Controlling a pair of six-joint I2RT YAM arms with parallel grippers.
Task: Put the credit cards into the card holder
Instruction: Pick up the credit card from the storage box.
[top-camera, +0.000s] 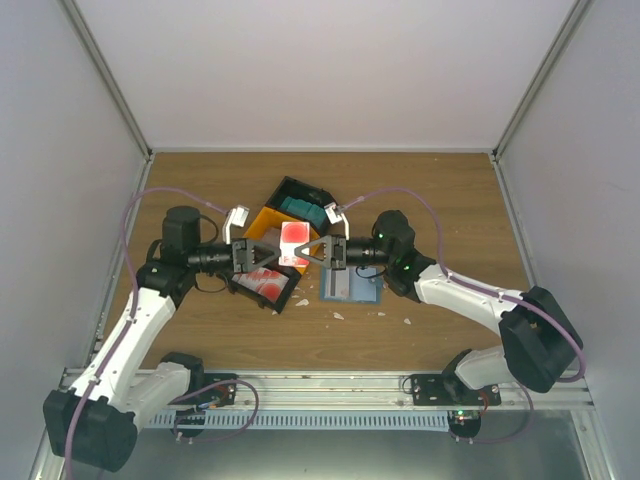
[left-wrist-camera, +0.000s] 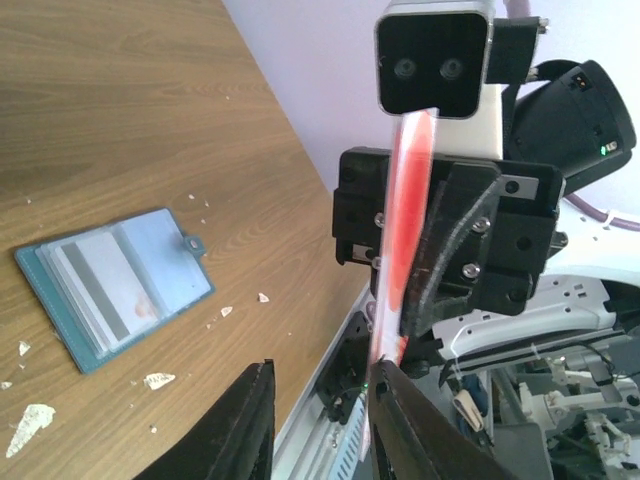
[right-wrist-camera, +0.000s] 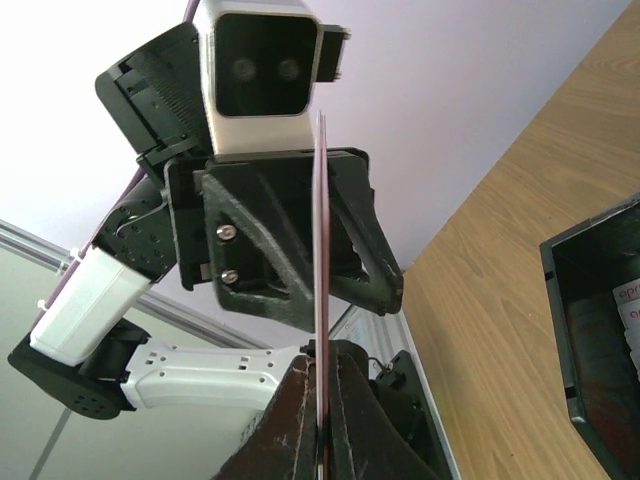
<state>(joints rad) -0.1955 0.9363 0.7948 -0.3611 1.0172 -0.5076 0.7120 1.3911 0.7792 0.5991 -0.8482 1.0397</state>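
My right gripper is shut on a white credit card with red marks and holds it on edge above the bin. In the right wrist view its fingers clamp the thin card. My left gripper faces it, open, its jaws on either side of the card's free end. In the left wrist view the card runs close beside one left finger. The slate-blue card holder lies open on the table under the right arm, with cards inside.
A black-and-orange bin stands behind and under the grippers. It holds teal cards and red-marked cards. Its black wall shows in the right wrist view. Small white scraps lie on the wood near the holder.
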